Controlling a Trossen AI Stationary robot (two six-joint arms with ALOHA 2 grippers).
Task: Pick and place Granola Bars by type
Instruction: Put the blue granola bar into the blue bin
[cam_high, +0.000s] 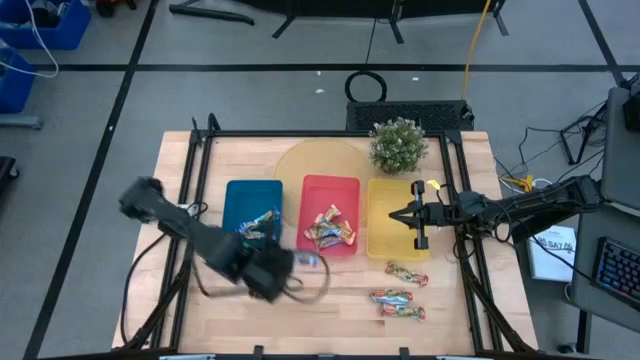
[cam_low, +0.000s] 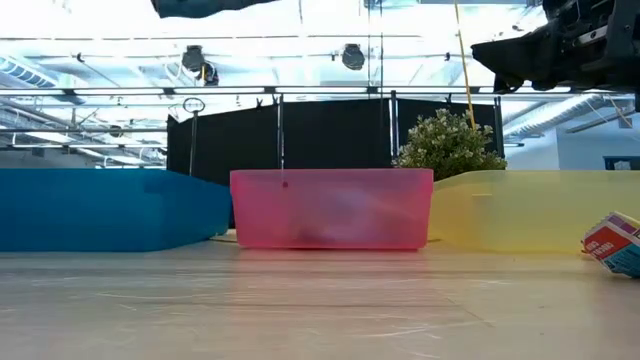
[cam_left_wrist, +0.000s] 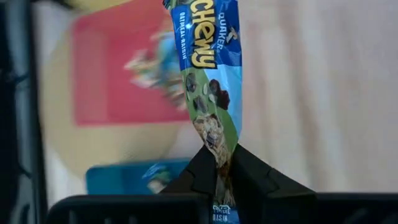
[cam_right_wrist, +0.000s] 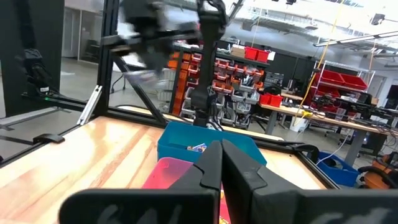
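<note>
My left gripper (cam_high: 292, 264) hovers over the table just in front of the gap between the blue tray (cam_high: 235, 195) and the red tray (cam_high: 345, 185), shut on a blue-and-green granola bar (cam_left_wrist: 208, 74). Other blue bars lie in the blue tray (cam_high: 258, 224) and gold-tan ones in the red tray (cam_high: 330, 228). Three red-green bars (cam_high: 398, 296) lie flat on the wood in front of the yellow tray (cam_high: 385, 245). My right gripper (cam_high: 393, 214) is shut and holds nothing above the yellow tray. My left gripper pinches the blue-and-green bar between its two fingers near one end of the wrapper (cam_left_wrist: 219, 149). The rest of the bar sticks out past the fingertips (cam_left_wrist: 245, 165), along their line. In the high view the bar (cam_high: 310, 260) is off the table.
A potted plant (cam_high: 398, 145) stands behind the yellow tray, beside a round tan mat (cam_high: 305, 160). A black frame (cam_high: 460, 190) runs along the table's sides. One bar end (cam_low: 615, 243) shows at the low view's right edge. Bare wood lies along the near edge.
</note>
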